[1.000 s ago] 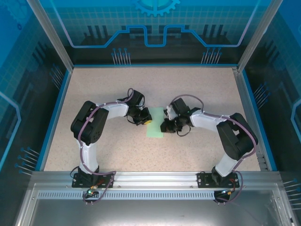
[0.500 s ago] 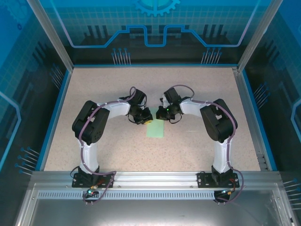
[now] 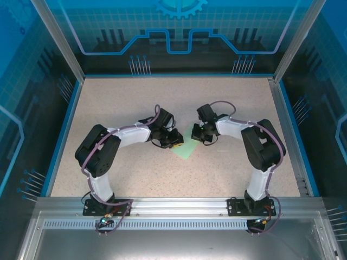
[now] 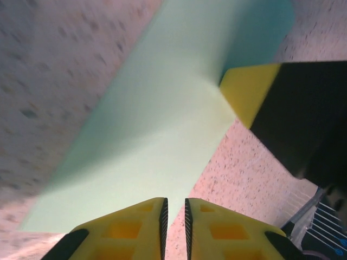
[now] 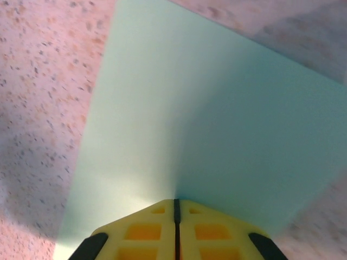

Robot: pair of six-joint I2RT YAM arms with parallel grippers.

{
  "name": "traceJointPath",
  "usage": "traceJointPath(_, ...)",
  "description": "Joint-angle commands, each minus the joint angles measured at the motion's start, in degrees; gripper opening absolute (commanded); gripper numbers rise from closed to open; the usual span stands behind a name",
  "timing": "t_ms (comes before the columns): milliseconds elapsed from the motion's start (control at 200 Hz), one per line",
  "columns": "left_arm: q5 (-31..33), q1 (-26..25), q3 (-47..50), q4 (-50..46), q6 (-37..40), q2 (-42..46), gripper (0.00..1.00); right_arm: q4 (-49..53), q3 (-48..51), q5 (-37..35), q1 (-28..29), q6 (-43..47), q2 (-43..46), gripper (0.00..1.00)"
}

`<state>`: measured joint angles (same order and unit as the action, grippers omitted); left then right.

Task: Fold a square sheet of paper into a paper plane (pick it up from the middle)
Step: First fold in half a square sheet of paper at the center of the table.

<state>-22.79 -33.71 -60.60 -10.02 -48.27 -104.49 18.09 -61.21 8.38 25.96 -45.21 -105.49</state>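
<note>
The square sheet of paper [image 3: 185, 150] is pale mint green and folded into a narrow strip. It lies tilted at the table's middle, its far end toward the right. My right gripper [image 3: 197, 134] is at that far end, shut, and the paper [image 5: 206, 119] lies flat under its closed tips [image 5: 176, 203]. My left gripper [image 3: 175, 142] is at the strip's left edge. Its jaws [image 4: 174, 215] stand a narrow gap apart over the paper's [image 4: 162, 124] near corner with nothing between them. One of the right gripper's yellow fingers [image 4: 246, 92] touches the strip's edge. A paper plane is out of view.
The speckled beige table [image 3: 135, 103] is bordered by a blue rim [image 3: 69, 122] and aluminium posts [image 3: 57, 38]. Both arm bases sit on the metal rail [image 3: 179, 206] at the near edge.
The strip has swung from straight to tilted, its far end going right with the right gripper. The left gripper's jaws have parted slightly and it has shifted right and nearer.
</note>
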Motion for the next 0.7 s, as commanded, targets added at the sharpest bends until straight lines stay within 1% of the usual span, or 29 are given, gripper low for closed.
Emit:
traceJointPath(0,-1.42,-2.90,1.64,5.75,-4.35,1.20,0.17,-6.01,3.08,6.73,-1.71,0.62,4.78,0.09)
traceJointPath(50,-0.89,-4.20,1.63,7.29,-5.31,0.69,0.15,-8.70,4.92,10.26,-2.25,1.91,6.06,0.08)
traceJointPath(155,0.59,-6.52,1.30,8.90,-6.97,-1.07,0.13,-11.98,9.25,13.13,-2.82,4.09,8.50,0.04)
traceJointPath(215,1.49,-7.18,0.95,9.03,-7.28,-2.29,0.10,-13.27,10.50,14.72,-3.40,4.43,8.95,0.00)
traceJointPath(240,1.72,-7.30,0.78,8.97,-7.34,-2.82,0.10,-13.63,12.46,15.33,-3.70,4.56,8.87,0.00)
traceJointPath(330,3.06,-7.27,0.10,9.35,-7.67,-4.75,0.05,-13.37,13.29,16.05,-4.14,5.17,8.20,0.00)
traceJointPath(445,3.37,-7.38,-0.53,11.26,-9.05,-6.66,0.03,-14.03,13.92,16.57,-4.36,5.56,7.16,0.00)
traceJointPath(695,3.92,-7.38,-1.63,10.75,-8.36,-6.75,0.02,-14.68,13.42,18.29,-4.60,6.32,4.18,0.00)
